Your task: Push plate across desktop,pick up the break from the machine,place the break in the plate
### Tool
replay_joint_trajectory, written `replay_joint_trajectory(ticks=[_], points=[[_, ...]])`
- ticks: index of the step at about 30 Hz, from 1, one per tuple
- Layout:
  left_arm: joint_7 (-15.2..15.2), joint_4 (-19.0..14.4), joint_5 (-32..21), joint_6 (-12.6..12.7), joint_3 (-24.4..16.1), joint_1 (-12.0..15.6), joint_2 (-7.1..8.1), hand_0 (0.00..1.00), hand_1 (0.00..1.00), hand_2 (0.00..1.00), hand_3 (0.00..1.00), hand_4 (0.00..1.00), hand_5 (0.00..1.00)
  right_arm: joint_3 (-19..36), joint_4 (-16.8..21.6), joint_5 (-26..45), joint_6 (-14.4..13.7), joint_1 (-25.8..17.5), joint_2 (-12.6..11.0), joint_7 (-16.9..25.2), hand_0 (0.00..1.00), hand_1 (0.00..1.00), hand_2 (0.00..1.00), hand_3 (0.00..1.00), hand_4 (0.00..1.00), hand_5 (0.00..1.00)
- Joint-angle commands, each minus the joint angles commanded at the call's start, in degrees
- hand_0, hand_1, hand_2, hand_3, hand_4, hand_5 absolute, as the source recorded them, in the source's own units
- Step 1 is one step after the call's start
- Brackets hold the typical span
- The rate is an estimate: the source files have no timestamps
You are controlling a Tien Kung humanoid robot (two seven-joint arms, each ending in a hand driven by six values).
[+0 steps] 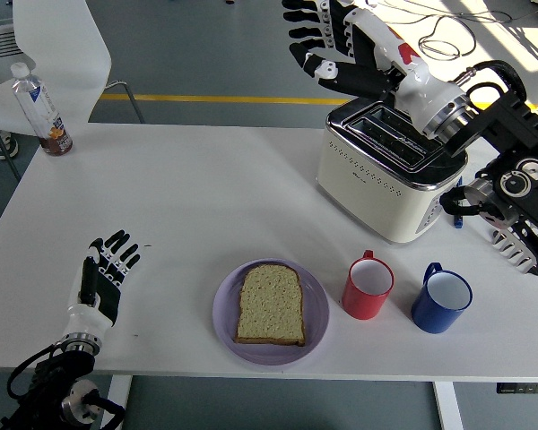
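A slice of bread (pixel 271 304) lies flat on the lilac plate (pixel 227 325) near the table's front edge. The white toaster (pixel 390 170) stands at the back right, its slots showing nothing sticking out. My right hand (pixel 325 38) is raised high above and behind the toaster, fingers spread, holding nothing. My left hand (pixel 106 273) rests at the lower left of the table, fingers spread and holding nothing.
A red mug (pixel 368 287) and a blue mug (pixel 440 300) stand right of the plate. A bottle (pixel 41 112) stands at the far left corner, with a white chair (pixel 49 54) behind it. Pens and a rack (pixel 520 242) lie at the right edge.
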Motion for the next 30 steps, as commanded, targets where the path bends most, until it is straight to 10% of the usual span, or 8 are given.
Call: replay_joint_trajectory(ticks=[14, 30], points=[[-0.22, -0.24, -0.09, 0.04, -0.30, 0.79, 0.00, 0.783, 0.758, 0.821, 0.697, 0.425, 0.953, 26.63, -6.67, 21.22, -5.77, -17.34, -1.86, 3.61, 0.734, 0.728, 0.774, 0.776, 0.543, 0.380], [-0.32, -1.24, 0.21, 0.08, -0.49, 1.34, 0.00, 0.781, 0.756, 0.819, 0.698, 0.427, 0.959, 34.78, -9.09, 23.64, -1.94, -32.92, 0.55, 1.79, 0.728, 0.733, 0.760, 0.764, 0.525, 0.389]])
